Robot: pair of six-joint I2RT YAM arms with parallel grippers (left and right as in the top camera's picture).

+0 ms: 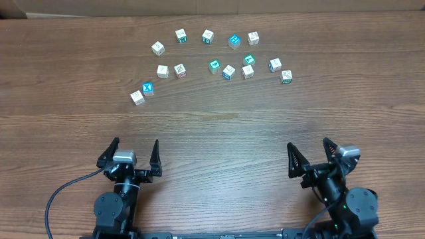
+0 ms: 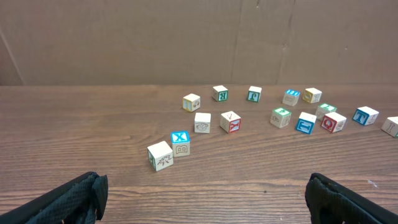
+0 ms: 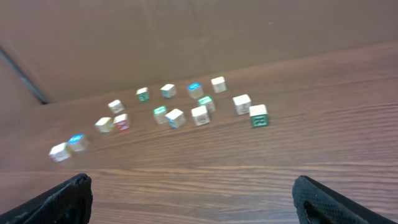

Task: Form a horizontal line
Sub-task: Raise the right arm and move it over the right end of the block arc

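1. Your left hand [image 1: 136, 143] is released, its jaws spread wide with nothing between them; it sits at the near edge of the table [image 1: 212, 133], well apart from every cube
2. Your right hand [image 1: 307, 143] is likewise released and empty, at the near edge on the other side
3. The letter cubes [image 1: 229, 72] lie scattered over the far half of the table in two loose, bowed rows, most standing apart and turned at differing angles; the line is not yet formed
4. The blue X cube [image 1: 148, 87] and a pale cube [image 1: 137, 97] sit together at the left end, nearest your left hand
5. A teal cube [image 1: 214, 65] stands mid-group; just right of it a green-topped cube [image 1: 249, 60] and a pale neighbour [image 1: 248, 71] appear to touch, though the view is too coarse to be certain
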